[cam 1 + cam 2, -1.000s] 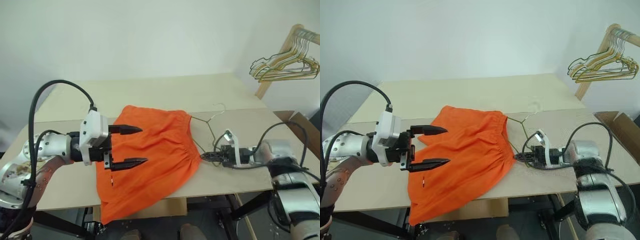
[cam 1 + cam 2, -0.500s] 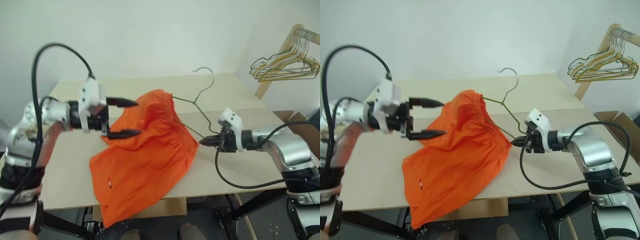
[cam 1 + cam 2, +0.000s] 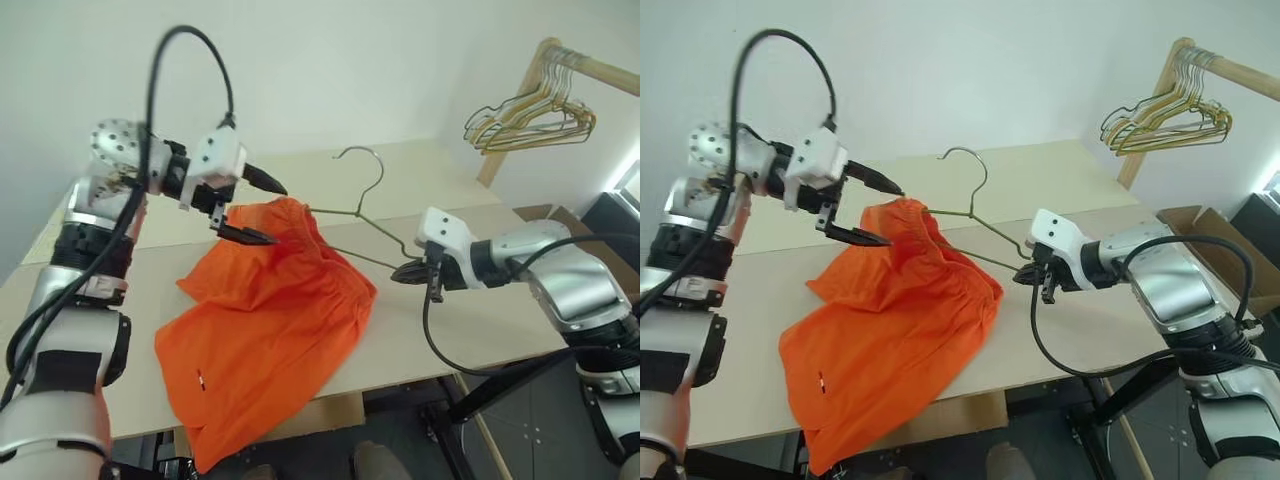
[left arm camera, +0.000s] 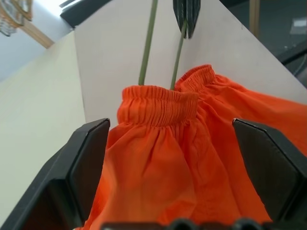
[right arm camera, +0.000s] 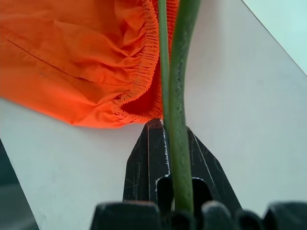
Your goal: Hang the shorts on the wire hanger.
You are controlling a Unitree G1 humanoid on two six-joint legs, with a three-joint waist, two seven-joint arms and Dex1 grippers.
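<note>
Over beige table [image 3: 500, 320] – shorts [image 3: 270, 310] draped on wire hanger [image 3: 350, 210], beside right tool [image 3: 405, 272].

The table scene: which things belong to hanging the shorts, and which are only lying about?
Belong to the job:
- shorts, one end lifted on the hanger
- wire hanger, clamped in the shut right hand
- left hand, open at the waistband

Lying about:
- bunch of spare hangers on the wooden rack
- cardboard box

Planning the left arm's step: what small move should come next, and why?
Probably close the open left gripper on the gathered waistband of the bright orange fabric shorts. Its fingers straddle that bunch, which is draped over the thin olive-grey wire hanger clamped in the shut right gripper.
</note>
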